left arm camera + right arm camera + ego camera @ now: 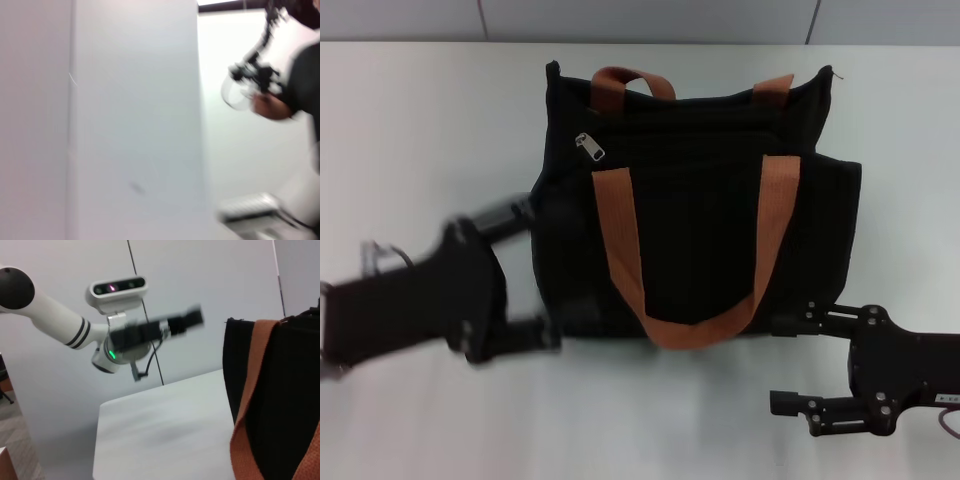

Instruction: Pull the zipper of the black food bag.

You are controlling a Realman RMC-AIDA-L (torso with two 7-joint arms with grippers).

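The black food bag (695,235) lies on the white table, with orange-brown handles (620,240) across its face. The silver zipper (588,146) sits near the bag's upper left corner. My left gripper (525,275) is open at the bag's lower left edge, one finger on each side of that corner, and looks motion-blurred. My right gripper (792,360) is open and empty just off the bag's lower right corner. The right wrist view shows the bag's side (280,405) and a handle strap (252,390). The left wrist view shows no bag.
The white table (430,130) spreads around the bag, its far edge meeting a pale wall. In the right wrist view my left arm (55,315) shows farther off above the table (160,430). The left wrist view shows a wall panel (130,125) and a person (280,100).
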